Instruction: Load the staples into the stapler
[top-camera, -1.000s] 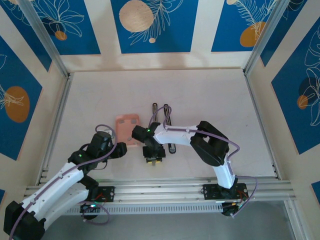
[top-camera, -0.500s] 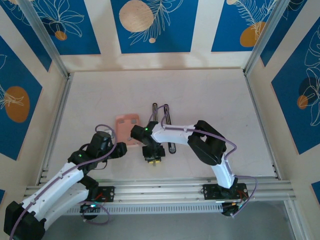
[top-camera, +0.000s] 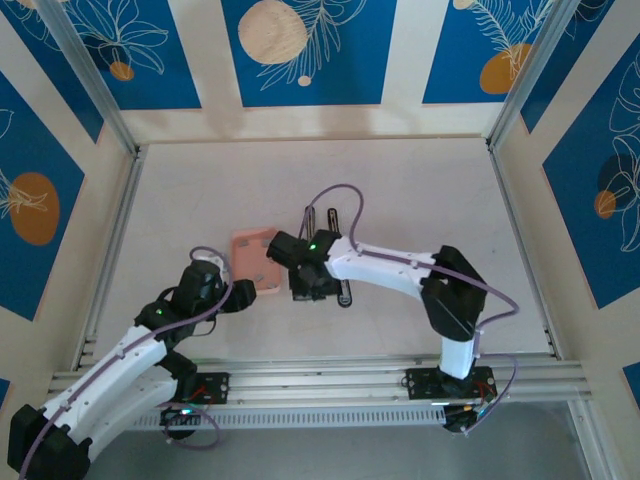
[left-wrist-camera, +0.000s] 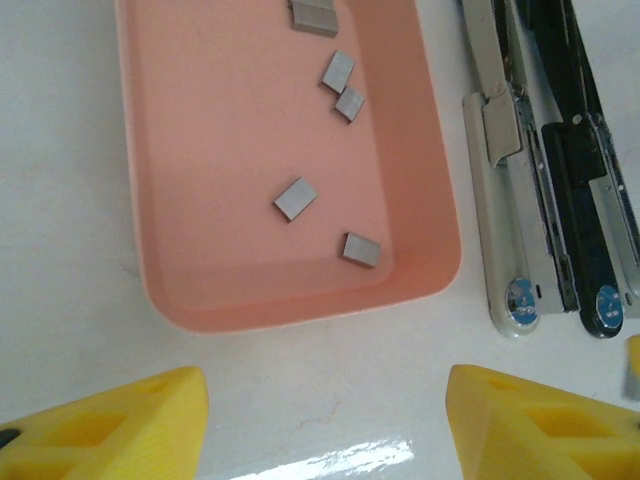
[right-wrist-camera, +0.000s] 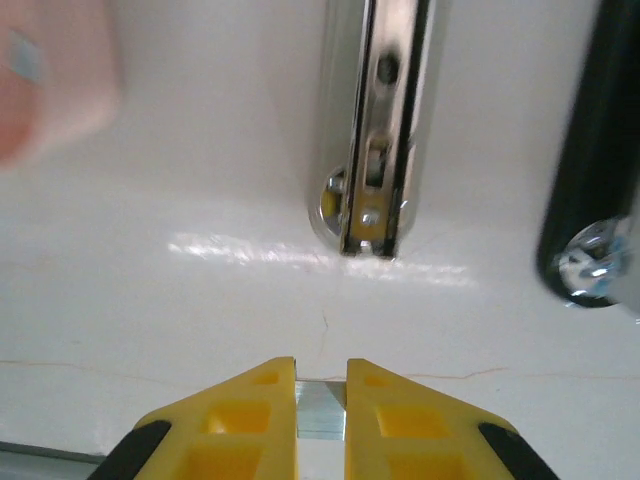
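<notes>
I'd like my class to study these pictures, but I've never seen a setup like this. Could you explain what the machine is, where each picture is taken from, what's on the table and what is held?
Two robot arms are bolted at the near edge of a table, each ending in a two-finger gripper with yellow fingertips. One picture looks down from above and behind the arms; the other two come from a camera on each wrist. On the table lie a pink tray of loose staples and, beside it, two long staplers, one light and one black. In the left wrist view the left gripper is open and holds nothing. In the right wrist view the right gripper is shut on one small staple strip, close to the end of the light stapler's silver bar.
</notes>
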